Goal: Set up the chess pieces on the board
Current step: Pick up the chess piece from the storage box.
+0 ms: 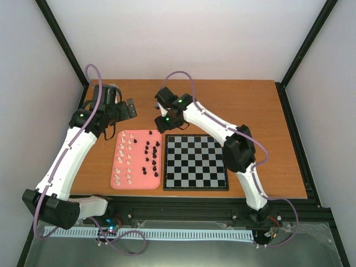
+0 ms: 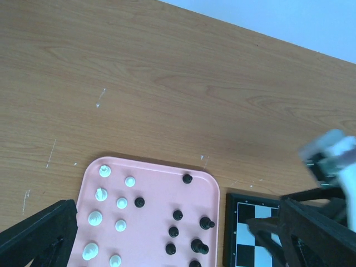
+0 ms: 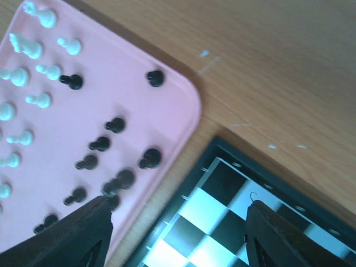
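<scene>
Top external view: a flat, square board (image 1: 195,162) with black and white checks and a thin dark rim lies on the smooth brown wooden table (image 1: 250,105). Just beside it, on its left, sits a pink tray (image 1: 137,179) with round corners and a low raised edge. A thin strip of wood shows between the two.

The tiny white pieces (image 3: 69,44) stand in the left half of the tray. The tiny black pieces (image 3: 156,78) stand in the right half, nearer the board. Most have little round heads.

The left gripper (image 2: 161,214) hangs above the far end of the tray. Its black jaws are spread wide and hold nothing. The right gripper (image 3: 178,207) hangs above the spot where the far corners of the tray and the board meet. Its black jaws are spread wide too, and hold nothing.
</scene>
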